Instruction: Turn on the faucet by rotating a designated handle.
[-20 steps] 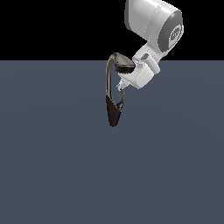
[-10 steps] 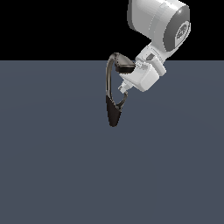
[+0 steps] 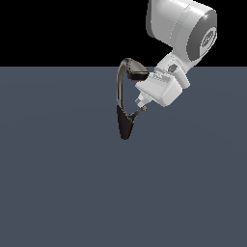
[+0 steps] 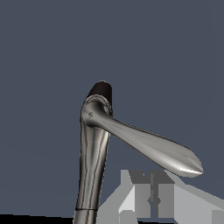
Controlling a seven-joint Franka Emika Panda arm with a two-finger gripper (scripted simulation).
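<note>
The faucet (image 3: 120,94) stands on its dark brown cone base (image 3: 125,128), its arched neck rising to a flattened spray head (image 3: 137,74). The thin silvery handle (image 3: 136,114) slants up from the base toward the exterior view's right. My gripper (image 3: 141,103) hangs from the white hand just below the spray head, its fingertips together at the handle's upper end. In the wrist view the handle (image 4: 153,146) widens into a paddle that ends close to my gripper (image 4: 150,183), and the neck (image 4: 92,166) runs beside it. The jaws look shut with nothing between them.
The faucet stands on a flat grey-blue surface (image 3: 58,183) that stretches all around it. The large white arm link (image 3: 181,29) hangs above and to the exterior view's right of the faucet. A black background lies beyond the surface's far edge.
The arm and hand have shifted toward the exterior view's right. The handle's upper end seems to have swung slightly the same way with the fingertips.
</note>
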